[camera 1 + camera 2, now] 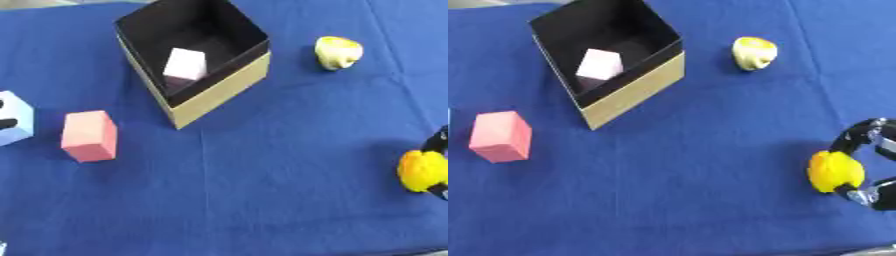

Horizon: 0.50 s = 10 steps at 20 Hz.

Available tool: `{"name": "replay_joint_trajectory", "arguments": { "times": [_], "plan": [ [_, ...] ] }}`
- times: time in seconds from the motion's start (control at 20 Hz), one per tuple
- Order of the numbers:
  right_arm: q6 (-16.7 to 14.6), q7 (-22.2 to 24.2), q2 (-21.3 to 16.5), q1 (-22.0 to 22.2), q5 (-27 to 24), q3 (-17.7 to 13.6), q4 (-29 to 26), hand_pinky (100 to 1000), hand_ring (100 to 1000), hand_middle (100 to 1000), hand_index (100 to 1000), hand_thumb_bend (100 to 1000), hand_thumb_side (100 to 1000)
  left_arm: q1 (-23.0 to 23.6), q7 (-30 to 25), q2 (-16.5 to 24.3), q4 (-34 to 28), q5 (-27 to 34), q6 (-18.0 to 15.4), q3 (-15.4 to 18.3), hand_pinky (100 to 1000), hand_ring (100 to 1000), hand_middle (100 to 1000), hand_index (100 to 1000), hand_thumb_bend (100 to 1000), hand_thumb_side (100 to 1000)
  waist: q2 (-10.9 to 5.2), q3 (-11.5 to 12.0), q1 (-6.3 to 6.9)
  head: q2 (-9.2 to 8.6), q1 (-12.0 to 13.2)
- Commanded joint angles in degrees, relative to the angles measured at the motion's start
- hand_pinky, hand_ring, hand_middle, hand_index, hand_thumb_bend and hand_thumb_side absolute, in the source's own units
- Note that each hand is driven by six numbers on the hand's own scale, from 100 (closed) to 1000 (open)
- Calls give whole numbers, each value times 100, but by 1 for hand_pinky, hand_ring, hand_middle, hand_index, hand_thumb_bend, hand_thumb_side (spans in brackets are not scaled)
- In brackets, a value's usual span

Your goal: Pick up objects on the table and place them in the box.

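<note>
An open box (219, 92) with tan walls and a black inside stands at the upper middle, with a pale pink cube (185, 64) lying in it. Left of the box, a pink block (88, 136) rests on the blue cloth. A light blue cube (16, 120) with dark marks on it shows at the left edge. Right of the box lies a pale yellow rounded object (754, 52). At the right edge my right hand (866, 134) is curled round a bright yellow round object (833, 171), low over the cloth. My left hand does not show.
The blue cloth (262, 190) covers the whole table, with open room across the middle and front. Its near edge shows at the lower right corner.
</note>
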Motion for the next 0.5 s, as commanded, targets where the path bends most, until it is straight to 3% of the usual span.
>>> {"name": "replay_joint_trajectory", "arguments": {
  "times": [0.05,0.25,0.5],
  "plan": [
    [-44,23,-111,-73,-20,-48,-82,778,694,519,647,380,100,-35,-15,87,-101,22,-1,2,651,762,691,850,179,742,-93,5,-41,-45,11],
    [-118,-117,-108,-180,-16,-112,-82,770,674,500,628,339,100,-40,-13,91,-101,21,-6,7,651,762,691,850,180,741,-105,15,-57,-45,23],
    [-531,-368,-282,-708,-62,-255,-82,775,676,509,647,339,100,-43,-18,115,-101,18,-11,2,652,762,691,850,180,740,-130,46,-96,-49,13]
  ]
}}
